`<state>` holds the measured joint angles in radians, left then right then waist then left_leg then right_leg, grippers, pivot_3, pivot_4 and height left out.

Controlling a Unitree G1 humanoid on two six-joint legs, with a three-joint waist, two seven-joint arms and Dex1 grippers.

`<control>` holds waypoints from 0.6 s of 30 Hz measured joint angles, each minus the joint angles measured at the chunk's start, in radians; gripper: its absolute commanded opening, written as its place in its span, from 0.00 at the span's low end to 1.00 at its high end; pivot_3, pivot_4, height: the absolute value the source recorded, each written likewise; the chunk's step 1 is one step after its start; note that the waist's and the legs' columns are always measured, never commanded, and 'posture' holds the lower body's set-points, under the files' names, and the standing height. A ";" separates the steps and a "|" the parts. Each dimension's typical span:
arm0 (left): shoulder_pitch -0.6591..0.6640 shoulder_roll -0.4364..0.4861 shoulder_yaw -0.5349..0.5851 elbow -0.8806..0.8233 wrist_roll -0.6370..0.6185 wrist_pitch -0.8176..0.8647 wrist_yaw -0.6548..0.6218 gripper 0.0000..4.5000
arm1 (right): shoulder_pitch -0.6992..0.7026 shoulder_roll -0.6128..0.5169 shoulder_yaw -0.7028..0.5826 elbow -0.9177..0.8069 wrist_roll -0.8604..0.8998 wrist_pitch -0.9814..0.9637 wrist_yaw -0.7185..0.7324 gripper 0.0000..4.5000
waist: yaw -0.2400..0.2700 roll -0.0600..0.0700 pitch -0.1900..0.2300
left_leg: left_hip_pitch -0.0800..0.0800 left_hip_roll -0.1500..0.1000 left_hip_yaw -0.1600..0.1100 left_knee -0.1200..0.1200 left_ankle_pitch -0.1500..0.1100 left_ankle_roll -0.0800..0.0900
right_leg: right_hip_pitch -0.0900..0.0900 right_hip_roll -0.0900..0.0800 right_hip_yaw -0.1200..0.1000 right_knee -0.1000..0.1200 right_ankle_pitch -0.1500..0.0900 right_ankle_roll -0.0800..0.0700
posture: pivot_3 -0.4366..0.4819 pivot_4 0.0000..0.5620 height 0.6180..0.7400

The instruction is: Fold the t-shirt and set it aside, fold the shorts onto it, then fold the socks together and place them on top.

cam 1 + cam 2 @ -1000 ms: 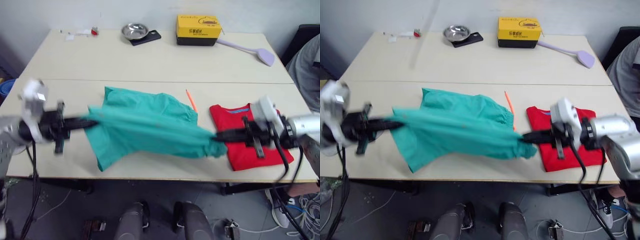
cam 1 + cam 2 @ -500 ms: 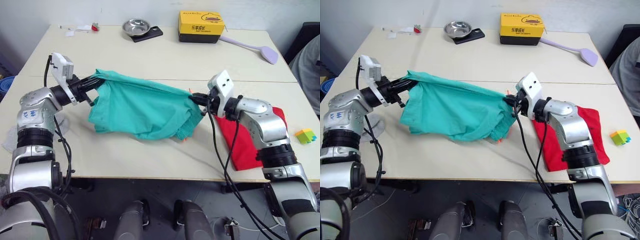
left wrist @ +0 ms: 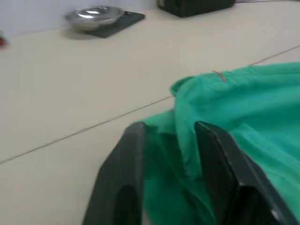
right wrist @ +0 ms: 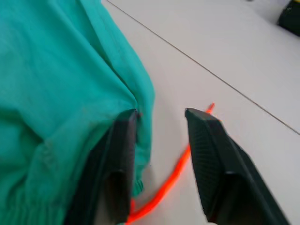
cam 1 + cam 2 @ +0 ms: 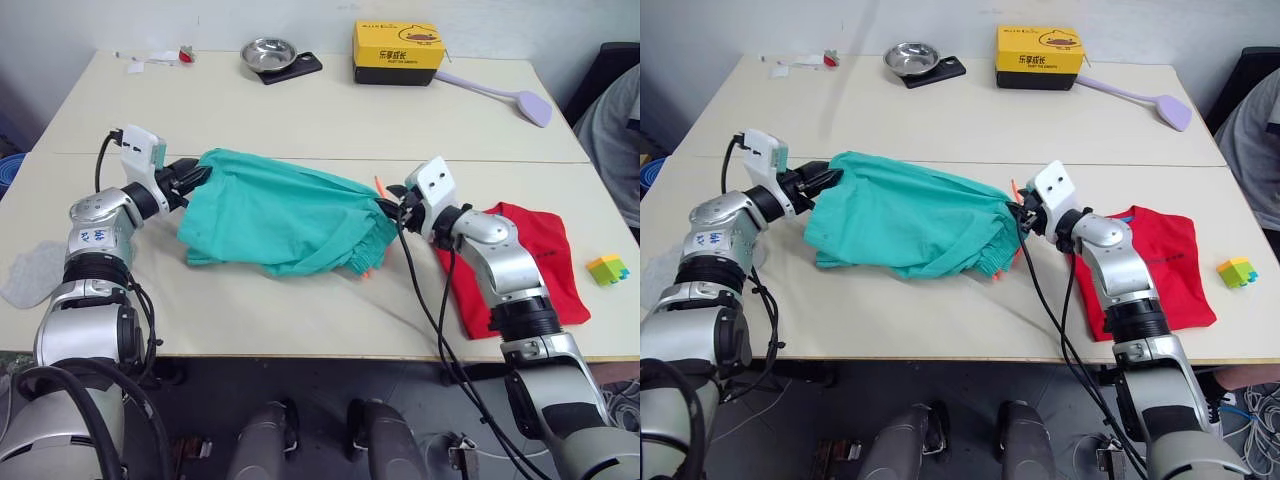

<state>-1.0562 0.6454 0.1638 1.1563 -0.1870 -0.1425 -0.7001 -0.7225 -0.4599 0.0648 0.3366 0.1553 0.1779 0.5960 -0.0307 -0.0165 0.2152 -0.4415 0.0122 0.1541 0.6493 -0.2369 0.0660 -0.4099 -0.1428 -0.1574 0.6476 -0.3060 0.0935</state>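
The teal-green fabric shorts (image 5: 280, 212) lie bunched in a long heap across the middle of the pale beige worktop (image 5: 330, 115), running from left to right just nearer than the seam line between the two worktop panels. The left tool (image 5: 194, 175) meets the far-left corner of the shorts; in the left wrist view its two black fingers (image 3: 124, 183) stand narrowly apart with a fold of teal cloth loose between them. The right tool (image 5: 390, 208) sits at the right end of the shorts beside the gathered waist; in the right wrist view its fingers (image 4: 119, 159) are spread apart, one pressed against the teal edge, the other clear of the cloth over bare worktop, so nothing is clamped there. The neon-orange drawstring (image 4: 161, 190) curls on the worktop between those fingers. The bright red cotton t-shirt (image 5: 525, 265) lies folded flat near the right front edge, partly beneath the right forearm. A light grey knit sock (image 5: 30, 275) rests at the left front edge. Along the far side stand a round steel bowl (image 5: 270, 52) on a dark tray, a yellow and black box (image 5: 397, 55) and a lilac long-handled swatter (image 5: 500, 95). A small multicoloured block (image 5: 609, 269) sits at the right edge.
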 measured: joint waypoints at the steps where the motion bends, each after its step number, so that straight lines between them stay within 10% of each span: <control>1: 0.002 0.010 0.013 -0.005 0.001 -0.032 0.008 0.65 | 0.011 -0.016 -0.016 -0.020 0.003 -0.023 0.006 0.67 | 0.000 0.000 0.000 | 0.000 0.000 0.000 0.000 0.000 0.000 | 0.000 0.000 0.000 0.000 0.000 0.000 | 0.48 0.27 1.00; 6: 0.109 0.051 0.071 -0.186 -0.079 -0.164 -0.205 0.99 | 0.141 -0.120 -0.078 -0.252 0.115 -0.045 0.199 1.00 | 0.001 0.000 0.000 | 0.001 0.000 0.000 0.000 0.000 0.000 | 0.001 0.001 0.000 -0.001 0.000 0.000 | 0.48 0.27 1.00; 12: 0.401 0.082 0.036 -0.551 -0.159 -0.172 -0.512 0.99 | 0.329 -0.185 -0.007 -0.503 0.141 0.036 0.309 1.00 | -0.005 0.000 -0.001 | 0.004 0.002 0.001 0.000 0.000 -0.001 | 0.002 -0.004 0.002 -0.002 0.001 -0.001 | 0.48 0.27 1.00; 18: 0.536 0.094 -0.045 -0.652 -0.060 -0.238 -0.528 0.99 | 0.369 -0.127 0.129 -0.545 0.008 0.073 0.224 1.00 | 0.003 -0.001 -0.001 | 0.004 0.002 -0.001 -0.001 -0.001 -0.002 | 0.001 -0.006 0.007 -0.003 0.002 -0.003 | 0.48 0.27 1.00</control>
<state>-0.5200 0.7397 0.1184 0.5039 -0.2475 -0.3802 -1.2284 -0.3540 -0.5864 0.1938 -0.2082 0.1638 0.2510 0.8200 -0.0274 -0.0175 0.2144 -0.4376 0.0142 0.1535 0.6486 -0.2378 0.0635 -0.4090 -0.1487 -0.1505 0.6449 -0.3041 0.0902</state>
